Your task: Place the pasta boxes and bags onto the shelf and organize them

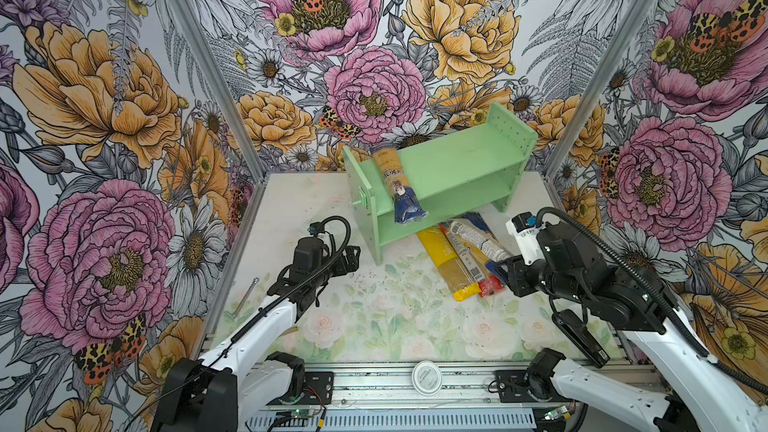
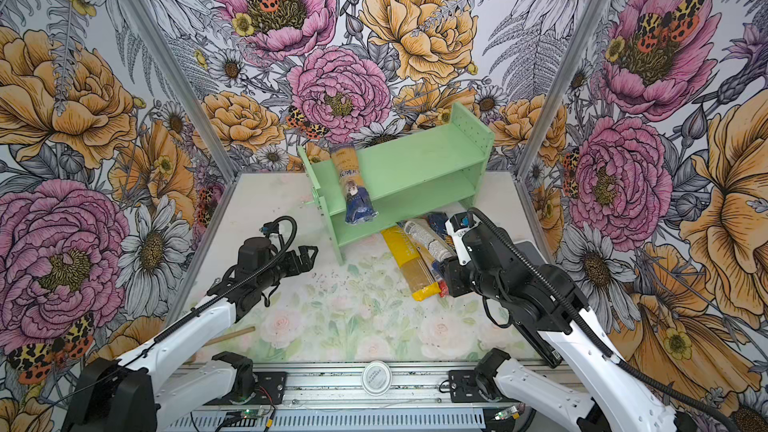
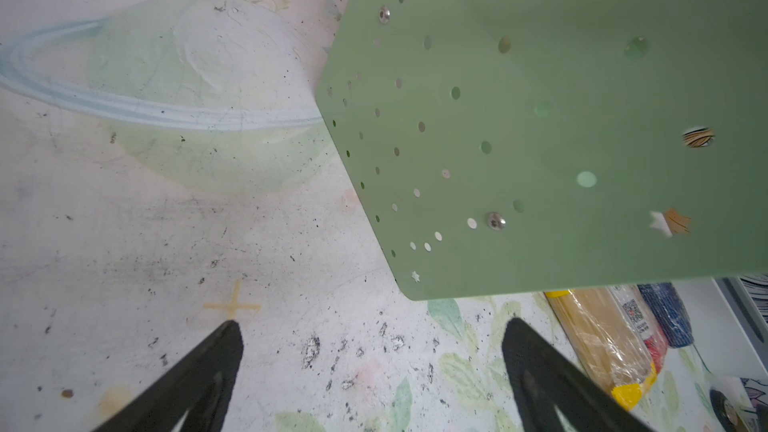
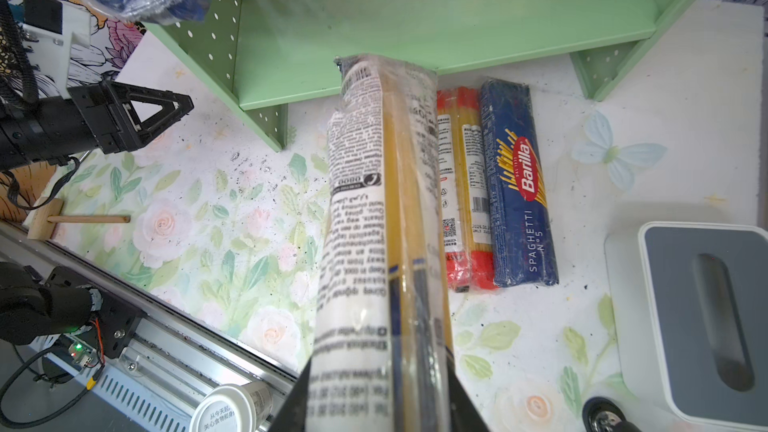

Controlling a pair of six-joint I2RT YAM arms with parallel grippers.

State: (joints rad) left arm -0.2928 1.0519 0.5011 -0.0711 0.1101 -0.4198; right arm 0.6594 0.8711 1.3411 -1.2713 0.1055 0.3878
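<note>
The mint-green shelf (image 1: 457, 168) (image 2: 415, 168) stands at the back of the table in both top views. One clear pasta bag (image 1: 397, 184) with a dark-blue end lies across its top board and hangs over the front. My right gripper (image 1: 500, 268) (image 4: 378, 367) is shut on a second clear bag (image 4: 374, 201) (image 1: 478, 238), lifted, its far end at the lower board's front edge. On the table lie a yellow pack (image 1: 444, 259), a red pack (image 4: 461, 184) and a dark-blue box (image 4: 519, 184). My left gripper (image 1: 351, 255) (image 3: 374, 326) hovers open and empty beside the shelf's left side panel (image 3: 540, 118).
A grey-and-white box (image 4: 698, 317) sits on the table to the right of the packs. A wooden peg stick (image 4: 83, 220) lies near the front left. A white-lidded cup (image 1: 427, 378) stands on the front rail. A metal strip (image 1: 245, 295) lies by the left wall.
</note>
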